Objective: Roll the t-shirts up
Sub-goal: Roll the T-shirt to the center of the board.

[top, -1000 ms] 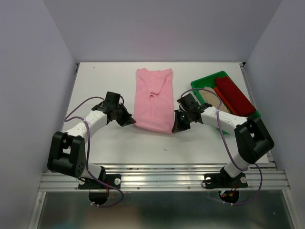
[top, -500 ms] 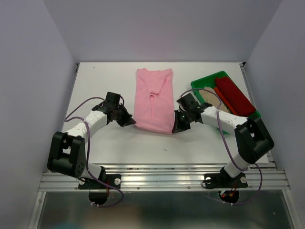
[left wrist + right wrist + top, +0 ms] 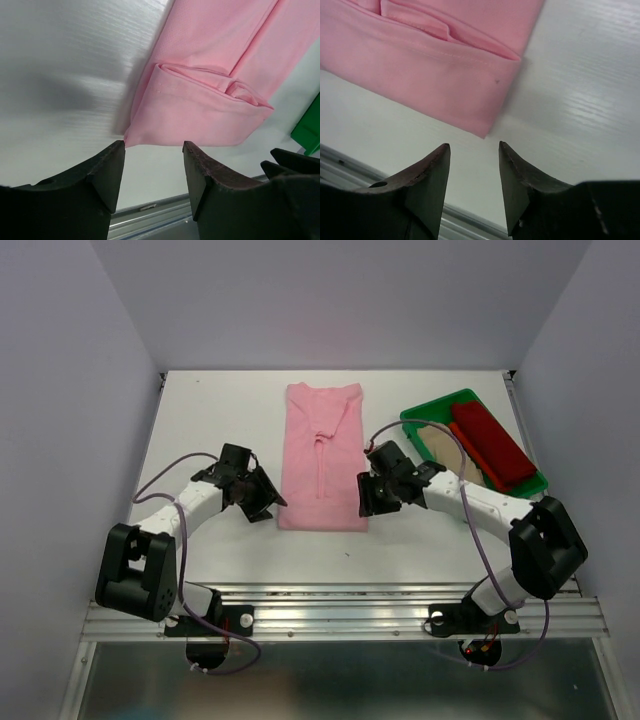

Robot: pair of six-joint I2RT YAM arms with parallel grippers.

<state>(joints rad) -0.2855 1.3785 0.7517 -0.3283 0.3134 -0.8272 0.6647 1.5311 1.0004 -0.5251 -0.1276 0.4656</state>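
The light pink t-shirt [image 3: 322, 455] lies folded into a long strip down the middle of the white table. Its near end is turned over on itself [image 3: 200, 110] [image 3: 430, 65]. My left gripper [image 3: 268, 502] [image 3: 154, 147] is open just off the strip's near left corner, with nothing between its fingers. At the near right corner my right gripper [image 3: 364, 496] [image 3: 474, 146] is also open and empty, a little short of the cloth. A dark red t-shirt [image 3: 490, 445] and a beige one [image 3: 440, 443] lie in a green tray.
The green tray [image 3: 437, 407] sits at the right side of the table, behind my right arm. A metal rail [image 3: 340, 605] runs along the table's near edge. White walls close in the left, right and back.
Both grippers have opened and let go of the pink shirt's near corners. The near end now lies flat and square on the table. Both grippers have backed slightly off the cloth.
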